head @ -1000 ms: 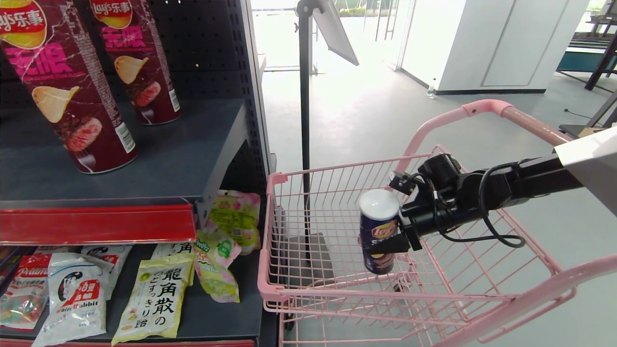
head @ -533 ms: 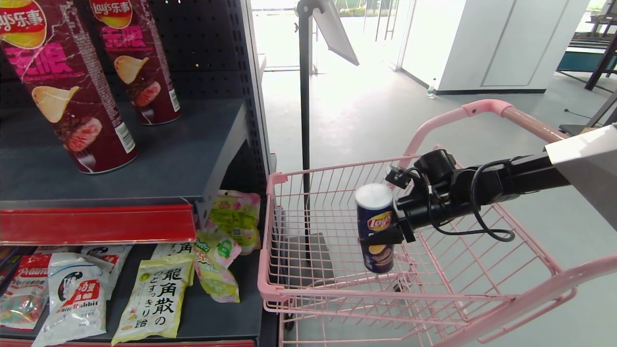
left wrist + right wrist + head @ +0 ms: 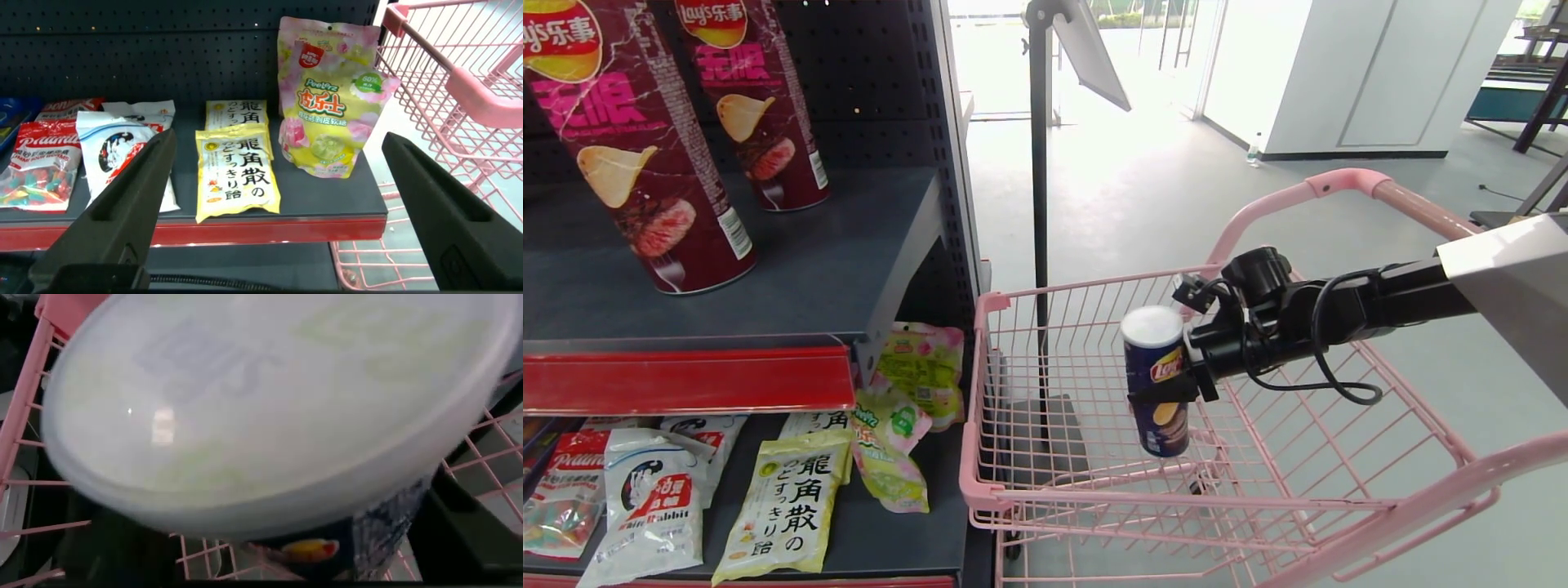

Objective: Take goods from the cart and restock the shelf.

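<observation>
Reaching in from 3 o'clock of the head view with the right arm (image 3: 1380, 310), stretched almost level toward 9 o'clock across the pink cart (image 3: 1013, 490). Starting to close the right gripper (image 3: 1168, 394) sideways on the waist of the blue chip can (image 3: 1156, 359), jaws still wide open around it. Standing upright, not yet held: that can, white lid up, on the basket's wire floor just right of centre. Hanging the left gripper (image 3: 276, 147) before the lower shelf (image 3: 343, 204), jaws spread wide with nothing between them.

Hard to read much from the right wrist view: can lid (image 3: 270, 400) pressed close and blurred, with a strip of the can's side and bits of the pink cart around it. Cut off at 10 and 11 o'clock of the head view: the tops of the nearer red chip can (image 3: 637, 147) and the farther red chip can (image 3: 760, 106).

Standing both red cans apart on the upper shelf (image 3: 833, 261). Lying flat on the lower shelf at 7 o'clock: a white bag (image 3: 654, 498) and a yellow bag (image 3: 784, 506). Leaning at its cart-side end: a green-and-pink bag (image 3: 919, 367).
</observation>
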